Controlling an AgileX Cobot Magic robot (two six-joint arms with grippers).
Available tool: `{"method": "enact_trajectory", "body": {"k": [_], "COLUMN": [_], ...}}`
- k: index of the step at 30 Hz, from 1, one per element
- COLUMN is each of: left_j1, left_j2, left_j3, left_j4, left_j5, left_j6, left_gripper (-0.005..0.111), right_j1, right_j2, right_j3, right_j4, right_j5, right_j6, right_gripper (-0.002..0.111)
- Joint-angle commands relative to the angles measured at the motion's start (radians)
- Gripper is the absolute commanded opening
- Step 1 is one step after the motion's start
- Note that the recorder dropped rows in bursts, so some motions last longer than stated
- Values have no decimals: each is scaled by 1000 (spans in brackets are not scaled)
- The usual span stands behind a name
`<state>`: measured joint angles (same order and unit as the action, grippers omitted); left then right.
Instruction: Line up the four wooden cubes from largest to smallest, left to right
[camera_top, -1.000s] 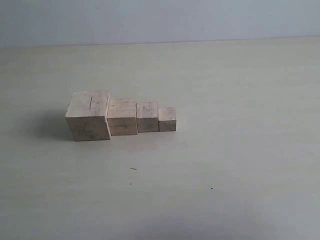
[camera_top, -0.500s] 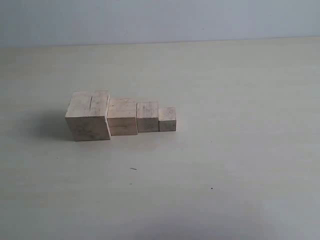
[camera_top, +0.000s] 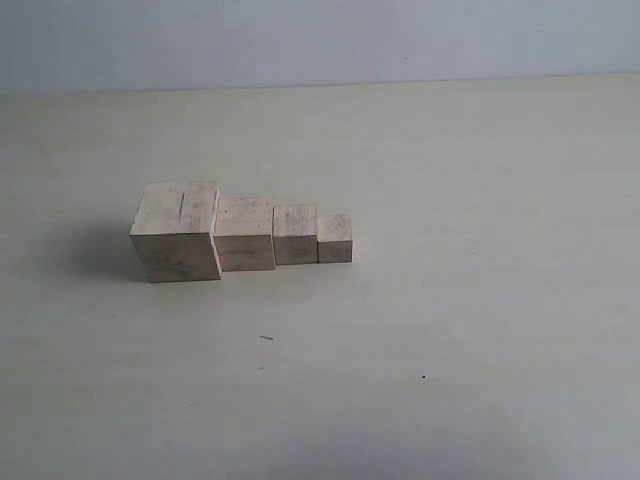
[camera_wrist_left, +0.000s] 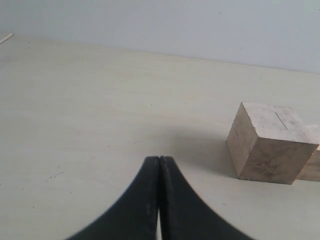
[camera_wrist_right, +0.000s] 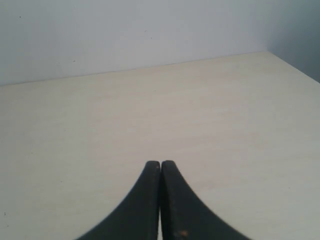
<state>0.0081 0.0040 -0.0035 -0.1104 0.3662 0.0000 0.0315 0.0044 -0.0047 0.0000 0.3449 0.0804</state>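
Grip the four wooden cubes (camera_top: 245, 235), judged rigid, light and non-slip, across opposite flat faces; left claw (camera_wrist_left: 159, 161) and right claw (camera_wrist_right: 160, 165) are clenched on nothing.

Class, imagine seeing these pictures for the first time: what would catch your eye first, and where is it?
A staircase of pale wood: the largest cube, second cube, third cube and smallest cube stand side by side left of centre on the table, stepping down left to right. In the wrist views, the black left end effector and right end effector are shut and empty.
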Motion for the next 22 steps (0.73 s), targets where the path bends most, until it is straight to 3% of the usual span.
{"method": "enact_trajectory", "body": {"k": [1,22], "left_j1": [-6,-6], "left_j2": [-4,-4], "left_j3": [4,4], "left_j4": [1,1], "left_j5": [-6,-6], "left_j6": [0,0], "left_gripper": [0,0], "right_j1": [-3,-3], "right_j2": [-4,-4], "right_j3": [5,5], "right_j4": [0,0], "right_j5": [-2,-10], "right_j6": [-1,-1], "right_gripper": [0,0]}}
